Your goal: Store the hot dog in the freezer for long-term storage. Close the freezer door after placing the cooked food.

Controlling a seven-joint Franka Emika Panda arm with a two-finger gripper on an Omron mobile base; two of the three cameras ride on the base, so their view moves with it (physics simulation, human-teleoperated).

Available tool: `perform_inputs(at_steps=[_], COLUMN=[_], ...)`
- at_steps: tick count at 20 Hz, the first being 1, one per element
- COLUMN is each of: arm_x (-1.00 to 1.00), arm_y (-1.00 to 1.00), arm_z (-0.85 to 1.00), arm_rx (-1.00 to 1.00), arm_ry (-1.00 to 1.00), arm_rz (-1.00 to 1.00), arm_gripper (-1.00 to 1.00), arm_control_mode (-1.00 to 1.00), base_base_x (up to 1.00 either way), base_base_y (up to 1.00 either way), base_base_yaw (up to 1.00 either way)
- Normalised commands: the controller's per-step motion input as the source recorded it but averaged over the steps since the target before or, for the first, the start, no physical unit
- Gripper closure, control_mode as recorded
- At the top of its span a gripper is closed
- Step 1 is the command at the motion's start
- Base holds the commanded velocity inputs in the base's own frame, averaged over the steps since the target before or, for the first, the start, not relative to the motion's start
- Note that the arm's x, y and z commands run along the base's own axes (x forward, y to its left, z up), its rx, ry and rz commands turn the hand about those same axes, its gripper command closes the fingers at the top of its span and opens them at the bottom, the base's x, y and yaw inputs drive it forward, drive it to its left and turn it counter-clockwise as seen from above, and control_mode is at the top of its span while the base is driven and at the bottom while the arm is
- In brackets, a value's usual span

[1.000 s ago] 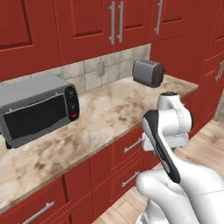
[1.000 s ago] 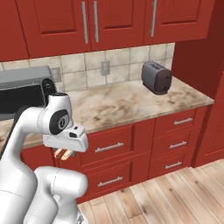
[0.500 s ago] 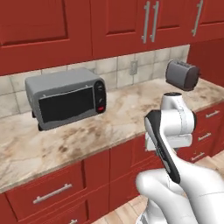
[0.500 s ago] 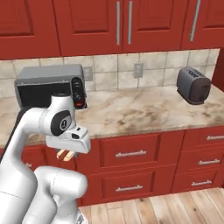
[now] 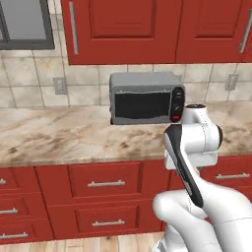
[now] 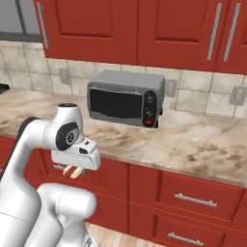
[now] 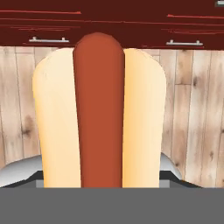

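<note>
Right now your end effector [image 6: 73, 170] grips the tan bun with its reddish sausage [image 7: 99, 118], low before the red drawers [image 6: 193, 198], below the marbled bench [image 6: 202, 144] carrying a grey microwave [image 6: 124, 98].

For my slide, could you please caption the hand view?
Hot dog held lengthwise in the fingers, above a wooden floor and red drawers.

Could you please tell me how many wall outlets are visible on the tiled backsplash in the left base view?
2: one pale grey wall outlet left of the small grey microwave, and a second outlet to its right. Others may be hidden behind the microwave.
</note>
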Motion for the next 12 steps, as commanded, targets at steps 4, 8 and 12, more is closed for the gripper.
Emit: perform_inputs(at_steps=[4,8,12], arm_x=[0.0,0.0,0.0], arm_y=[0.0,0.0,0.0], arm_z=[0.0,0.0,0.0], arm_rx=[0.0,0.0,0.0], arm_ry=[0.0,0.0,0.0], arm_rz=[0.0,0.0,0.0], arm_gripper=[1.0,1.0,1.0], arm_control_mode=[1.0,1.0,1.0], base_base_x=[0.0,0.0,0.0], base_base_y=[-0.03,0.0,0.0], base_base_yaw=[0.8,0.79,0.79])
